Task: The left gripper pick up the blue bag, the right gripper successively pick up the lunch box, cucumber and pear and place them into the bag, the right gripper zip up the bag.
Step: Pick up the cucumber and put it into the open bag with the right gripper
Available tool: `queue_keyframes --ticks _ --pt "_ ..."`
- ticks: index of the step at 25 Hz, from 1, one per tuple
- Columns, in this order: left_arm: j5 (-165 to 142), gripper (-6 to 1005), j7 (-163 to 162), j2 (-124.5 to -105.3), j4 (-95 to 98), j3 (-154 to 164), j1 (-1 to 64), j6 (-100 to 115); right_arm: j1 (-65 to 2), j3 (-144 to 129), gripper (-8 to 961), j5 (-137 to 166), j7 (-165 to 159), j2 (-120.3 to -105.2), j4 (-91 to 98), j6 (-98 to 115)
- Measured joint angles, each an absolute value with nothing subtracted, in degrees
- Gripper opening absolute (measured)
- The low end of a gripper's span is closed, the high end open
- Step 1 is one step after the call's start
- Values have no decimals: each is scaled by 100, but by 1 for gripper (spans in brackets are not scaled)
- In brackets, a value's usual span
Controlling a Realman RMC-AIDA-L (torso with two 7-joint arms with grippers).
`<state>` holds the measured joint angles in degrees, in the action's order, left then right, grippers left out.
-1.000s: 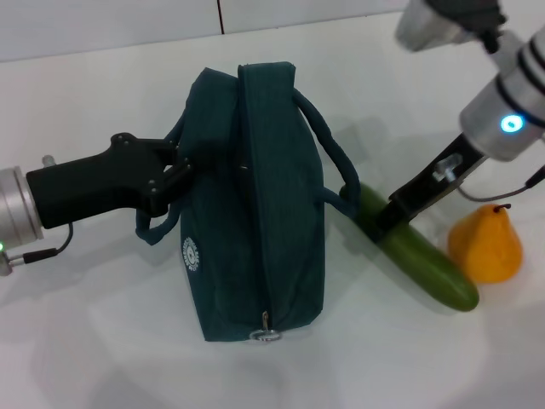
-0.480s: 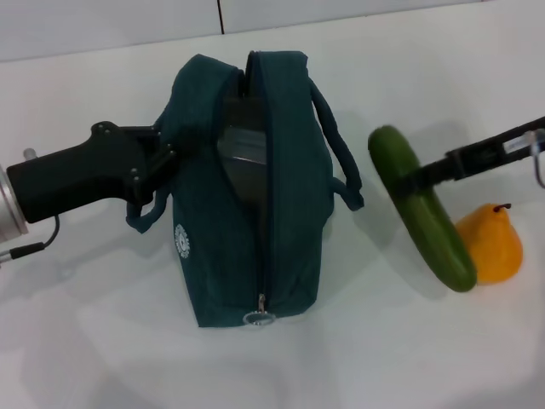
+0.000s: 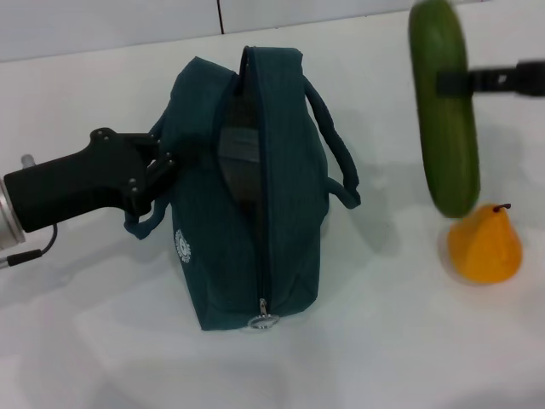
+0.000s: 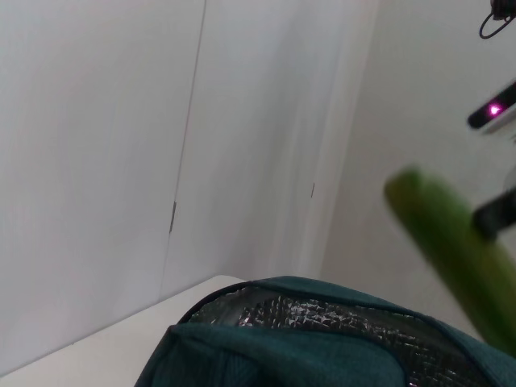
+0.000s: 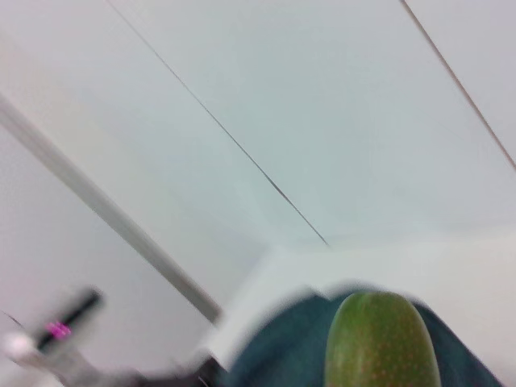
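Observation:
The blue bag stands on the white table with its top zipper open, a dark gap showing along it. The left gripper is shut on the bag's left handle and holds it. The right gripper is shut on the cucumber and holds it raised, upright, to the right of the bag and above the pear. The cucumber also shows in the left wrist view and the right wrist view. The bag's silver lining shows in the left wrist view. The lunch box shows inside the bag.
A metal ring pull hangs at the near end of the bag's zipper. The white table spreads around the bag. A white wall stands behind the table.
The right gripper has lifted the cucumber off the table, up and away, and it now hangs upright above the pear. The bag's opening has spread wider; the left gripper still holds the handle.

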<state>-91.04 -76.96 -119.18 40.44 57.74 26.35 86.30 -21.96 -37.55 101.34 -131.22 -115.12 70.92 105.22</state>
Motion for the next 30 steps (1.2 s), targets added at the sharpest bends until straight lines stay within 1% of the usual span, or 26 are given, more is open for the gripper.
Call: queue_keyframes --ticks 5,13,19,26,30 --pt "-9110 54 -7665 -11919 4044 5778 2628 8644 -2312 -3713 601 9212 -12608 -11510 6602 10456" --pt "-9114 54 -7578 -11931 4043 5790 2688 8699 -3162 -3874 600 8417 -11650 -11539 5438 10336" --pt "-9109 55 -7536 -11949 4046 5780 2698 8719 -3589 -4744 606 8018 -10594 -11565 4892 9680" --pt "-9056 55 -7533 -11958 4050 5776 2698 8719 -3727 -6263 618 7644 -9955 -11578 4884 8480" --pt "-9053 55 -7532 -11957 4052 5774 2698 8708 -3725 -6681 624 7660 -9925 -11572 4888 8272"
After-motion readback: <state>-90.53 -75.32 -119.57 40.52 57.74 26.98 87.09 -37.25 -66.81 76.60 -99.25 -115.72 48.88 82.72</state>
